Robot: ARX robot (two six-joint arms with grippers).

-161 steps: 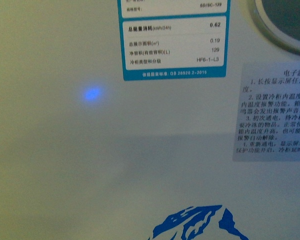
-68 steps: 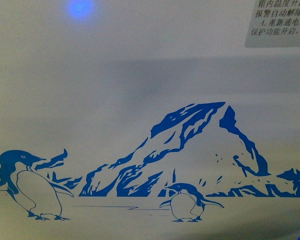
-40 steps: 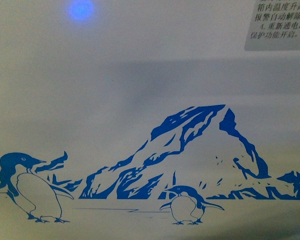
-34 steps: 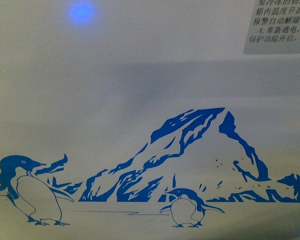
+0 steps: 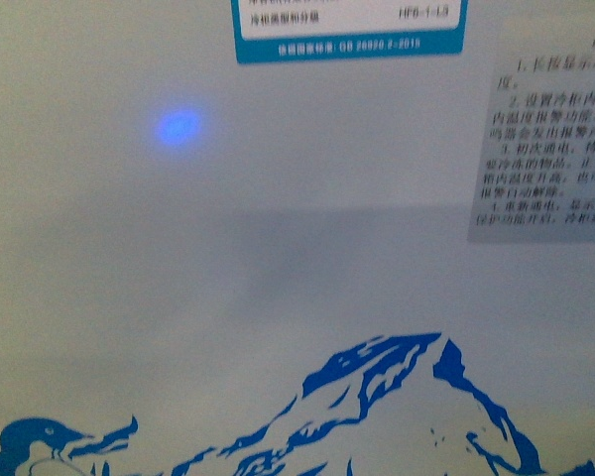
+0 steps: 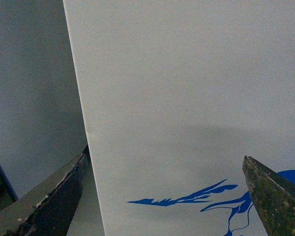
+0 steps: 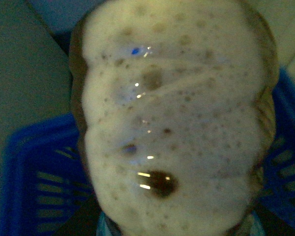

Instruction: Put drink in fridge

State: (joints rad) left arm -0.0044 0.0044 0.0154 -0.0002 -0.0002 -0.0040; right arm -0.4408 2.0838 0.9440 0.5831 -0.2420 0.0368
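left gripper (image 6: pixel 164 162): two dark, worn fingers (image 6: pixel 49 201) set wide apart with nothing between them, facing the fridge (image 6: pixel 187 88) near the left edge of its front.
fridge, front view: white front panel (image 5: pixel 99 297) fills the frame, directly ahead of the robot.
penguin (image 5: pixel 35 441): blue print at the lower left, head only in frame.
blue light spot (image 5: pixel 178 127): soft glow on the panel, upper left of centre.
energy label (image 5: pixel 349 30): blue-bordered, at the top edge, cut off above.
mountain (image 5: pixel 407 402): blue print, lower centre to right.
instruction sticker (image 5: pixel 545 149): grey, with printed text, at the right edge.
drink (image 7: pixel 172 118): bottle of pale, frothy liquid, pressed close to the right wrist camera, above a blue crate (image 7: pixel 34 182).
right gripper: hidden by the drink; cannot tell whether it is clamped.
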